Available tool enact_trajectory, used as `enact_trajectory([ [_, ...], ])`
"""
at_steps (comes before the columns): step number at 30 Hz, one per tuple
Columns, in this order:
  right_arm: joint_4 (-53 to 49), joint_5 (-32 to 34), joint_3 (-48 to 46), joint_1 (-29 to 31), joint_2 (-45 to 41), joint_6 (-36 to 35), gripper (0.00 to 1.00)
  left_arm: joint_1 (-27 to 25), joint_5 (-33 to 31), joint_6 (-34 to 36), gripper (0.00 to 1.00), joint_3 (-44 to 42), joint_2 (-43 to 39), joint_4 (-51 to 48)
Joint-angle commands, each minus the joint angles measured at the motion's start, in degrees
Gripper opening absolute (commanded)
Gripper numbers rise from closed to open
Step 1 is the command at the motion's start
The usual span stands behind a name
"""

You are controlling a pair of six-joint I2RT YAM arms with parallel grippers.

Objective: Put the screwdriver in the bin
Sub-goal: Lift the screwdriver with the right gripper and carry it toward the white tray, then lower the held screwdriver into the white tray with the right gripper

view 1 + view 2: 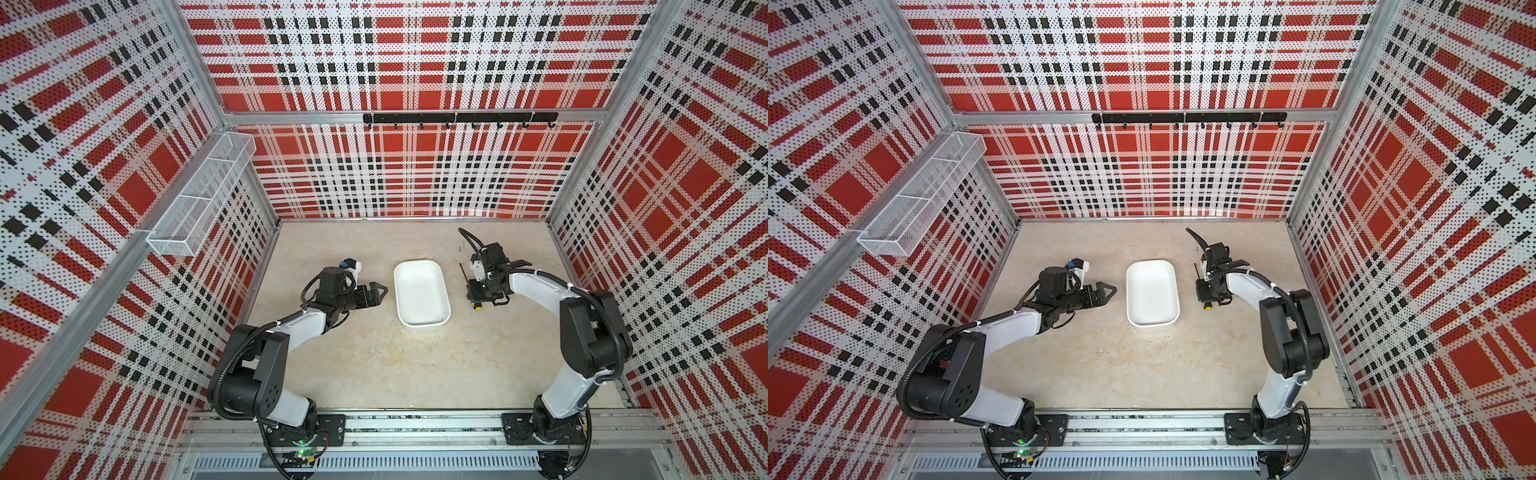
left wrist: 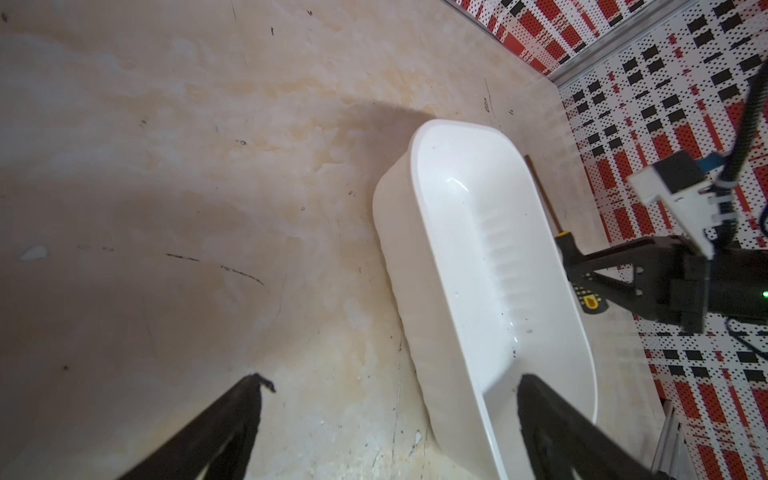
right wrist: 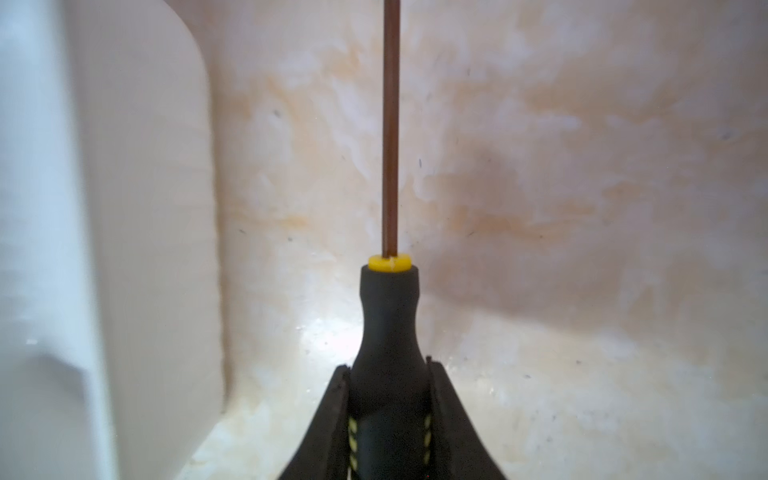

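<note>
Right fingers (image 3: 453, 424) clamp screwdriver (image 3: 388, 332) handle beside white bin (image 3: 145, 208)

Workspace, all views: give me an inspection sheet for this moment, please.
Surface: beige mottled tabletop, scuffed and stained.
Job's things: shallow white plastic bin empty, mid-table; slim black-handled, yellow-capped screwdriver outside it, on the right arm's side.
Clutter: nothing seen.
Grippers: right gripper shut on the screwdriver's handle; left gripper open, empty, beside the bin without touching it.
Cables: black corrugated cable loops off the right wrist, another runs along the left arm; neither touches the bin.
Surroundings: red, black and white plaid perforated walls; white wire-mesh basket on the left wall; black hook rail on the back wall.
</note>
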Motion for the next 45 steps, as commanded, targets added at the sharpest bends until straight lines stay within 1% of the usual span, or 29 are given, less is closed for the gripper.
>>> enact_trajectory([
  [1,-0.63,-3.25,2.94,1.13,-8.03,4.1,0.0,0.19,1.55,0.81,0.98,1.57,-1.53,-0.46],
  [3,1.19,-4.32,3.41,3.0,-11.37,7.26,0.0,0.62,1.82,0.78,0.98,1.57,-1.7,-0.3],
  [6,1.25,0.96,5.85,7.84,-14.0,13.62,0.0,0.99,1.9,0.45,0.98,1.31,-2.06,0.32],
  [8,1.46,3.07,7.32,10.42,-14.46,17.64,0.0,1.27,2.21,0.31,0.98,1.14,-2.23,0.89],
  [9,1.54,4.01,7.9,11.74,-14.35,21.09,0.0,1.35,2.36,0.19,0.98,1.0,-2.24,1.05],
  [11,1.62,5.4,8.73,14.59,-13.56,24.08,0.0,1.63,2.37,0.22,0.98,0.87,-2.15,1.32],
  [15,-1.38,11.56,10.82,19.88,-9.47,30.47,0.0,2.28,2.42,0.3,0.98,0.52,-2.24,1.38],
  [20,-2.91,12.68,12.5,24.17,-1.75,32.01,0.0,2.69,2.9,0.41,0.98,0.34,-2.07,1.62],
  [22,-2.88,11.59,13.26,25.11,0.98,31.99,0.0,2.76,3.1,0.53,0.98,0.43,-1.8,1.64],
  [25,-3.92,11.77,14.86,25.83,4.31,32.09,0.0,3.17,3.13,1.29,0.98,0.43,-1.8,1.04],
  [30,-3.09,10.76,15.01,25.98,8.29,32.03,0.0,4.18,3.12,1.4,0.98,0.08,-2.06,1.01],
  [35,-3.43,12.38,15.28,26.07,11.05,32.41,0.0,4.18,3.25,1.32,0.98,-0.01,-1.97,1.06],
  [45,-2.96,11.95,16.46,26.03,16.18,32.04,0.0,4.18,3.12,1.49,0.98,-0.01,-2.15,0.69],
])
